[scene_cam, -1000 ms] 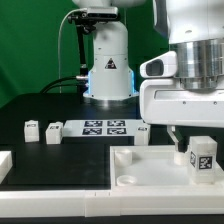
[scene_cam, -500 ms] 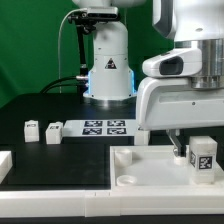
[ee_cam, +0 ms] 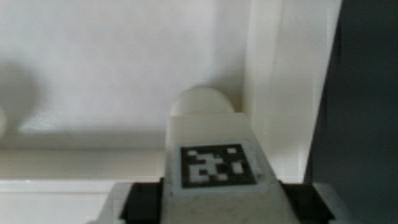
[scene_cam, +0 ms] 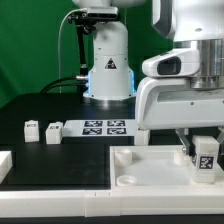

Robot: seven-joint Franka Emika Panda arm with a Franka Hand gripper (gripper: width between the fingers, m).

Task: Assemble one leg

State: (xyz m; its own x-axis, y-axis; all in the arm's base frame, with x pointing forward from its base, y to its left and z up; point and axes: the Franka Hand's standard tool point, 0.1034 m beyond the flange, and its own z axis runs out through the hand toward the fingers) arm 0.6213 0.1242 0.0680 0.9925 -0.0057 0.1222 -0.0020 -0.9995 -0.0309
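My gripper (scene_cam: 203, 158) is shut on a leg (scene_cam: 204, 157), a small white post with a black-and-white tag on its face. It holds the leg upright at the exterior view's right, over the near right corner of the large white panel (scene_cam: 150, 168). In the wrist view the leg (ee_cam: 215, 140) stands between my two dark fingers (ee_cam: 139, 203), its rounded tip pointing at the panel's surface (ee_cam: 107, 100) close to the panel's edge. Whether the tip touches the panel I cannot tell. Two more loose legs (scene_cam: 31, 128) (scene_cam: 53, 131) stand on the black table at the left.
The marker board (scene_cam: 105, 127) lies flat at mid-table before the robot base (scene_cam: 108, 72). A round socket (scene_cam: 126, 180) shows in the panel's near left corner. A white part (scene_cam: 4, 165) sits at the left edge. Another small white piece (scene_cam: 142, 132) stands behind the panel.
The leg has stayed at the panel's corner and only turned a little in place as my gripper closed on it. The loose legs have not moved.
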